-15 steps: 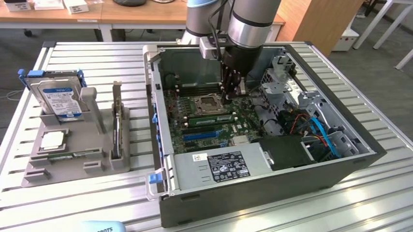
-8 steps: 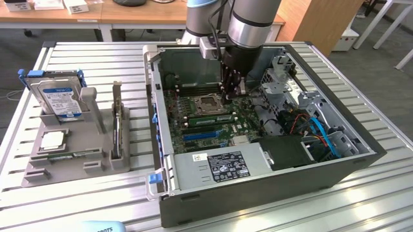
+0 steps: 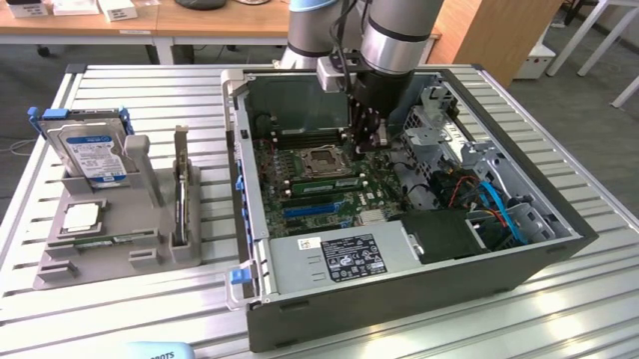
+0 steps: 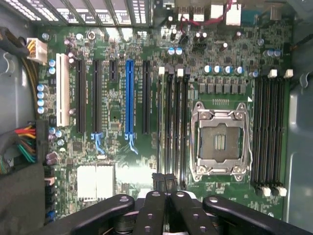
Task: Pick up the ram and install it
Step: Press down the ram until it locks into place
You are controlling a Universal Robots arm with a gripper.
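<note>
Fingers point(image 4: 152, 211) pressed together, tips low inside open PC case point(image 3: 399, 303), at end of memory slots. Ram point(image 3: 322, 175) stands in slot beside CPU socket point(image 3: 322, 158).

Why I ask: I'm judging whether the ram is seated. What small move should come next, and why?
Probably a short, straight push down. The jaws are shut, the gripper sits over the end of the slots beside the socket, and the ram appears to stand in one slot; latching is unclear.
</note>
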